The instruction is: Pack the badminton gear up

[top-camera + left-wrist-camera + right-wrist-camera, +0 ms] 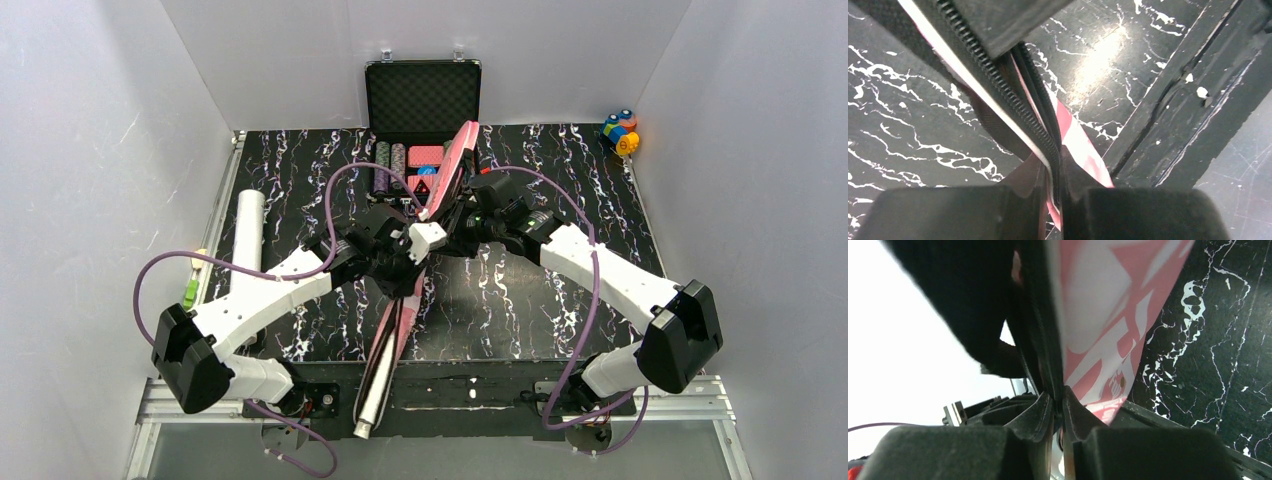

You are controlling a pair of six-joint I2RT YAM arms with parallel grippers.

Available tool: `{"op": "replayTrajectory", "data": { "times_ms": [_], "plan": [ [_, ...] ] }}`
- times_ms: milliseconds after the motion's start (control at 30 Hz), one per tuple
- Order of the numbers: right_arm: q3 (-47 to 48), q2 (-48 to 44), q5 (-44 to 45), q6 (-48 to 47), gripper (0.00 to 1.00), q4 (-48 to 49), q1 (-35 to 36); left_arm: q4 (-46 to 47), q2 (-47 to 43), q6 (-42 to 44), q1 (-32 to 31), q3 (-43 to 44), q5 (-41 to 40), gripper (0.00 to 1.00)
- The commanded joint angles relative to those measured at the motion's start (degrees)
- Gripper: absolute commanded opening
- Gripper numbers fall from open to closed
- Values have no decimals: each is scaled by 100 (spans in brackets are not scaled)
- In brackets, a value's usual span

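Note:
The pink racket cover (456, 165) hangs in my grippers above the middle of the table, running from the poker case toward the near edge. A white racket handle (370, 400) sticks out of its near end. My left gripper (408, 262) is shut on the cover's black zipper edge (1040, 130). My right gripper (452, 216) is shut on the cover's edge (1098, 325) further back. The long white tube (246, 238) lies at the left of the table. No shuttlecocks are in view, and the racket heads are hidden.
An open black case of poker chips (422, 95) stands at the back centre. A small multicoloured toy (620, 131) sits at the back right corner. A small green and yellow object (190, 288) lies at the left table edge. White walls enclose three sides.

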Motion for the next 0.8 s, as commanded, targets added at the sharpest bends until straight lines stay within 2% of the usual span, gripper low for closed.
{"op": "replayTrajectory", "data": {
  "times_ms": [0, 67, 367, 467, 633, 767],
  "plan": [
    [86, -541, -78, -28, 23, 342, -98, -62, -356, 338, -39, 40, -272, 0],
    [-36, -757, -83, -109, 34, 270, -267, -148, -433, 347, -39, 99, -261, 0],
    [-684, -2120, -9, -524, 63, -197, -1415, -458, -570, 471, -35, 291, 192, 0],
    [-732, -2307, -29, -632, 64, -270, -1698, -454, -544, 498, -36, 295, 248, 0],
    [-596, -2109, -131, -709, 64, -353, -1823, -475, -520, 562, -34, 357, 285, 0],
    [-486, -1980, 128, -931, 58, -428, -1854, -527, -515, 653, -36, 365, 294, 0]
  ]
}}
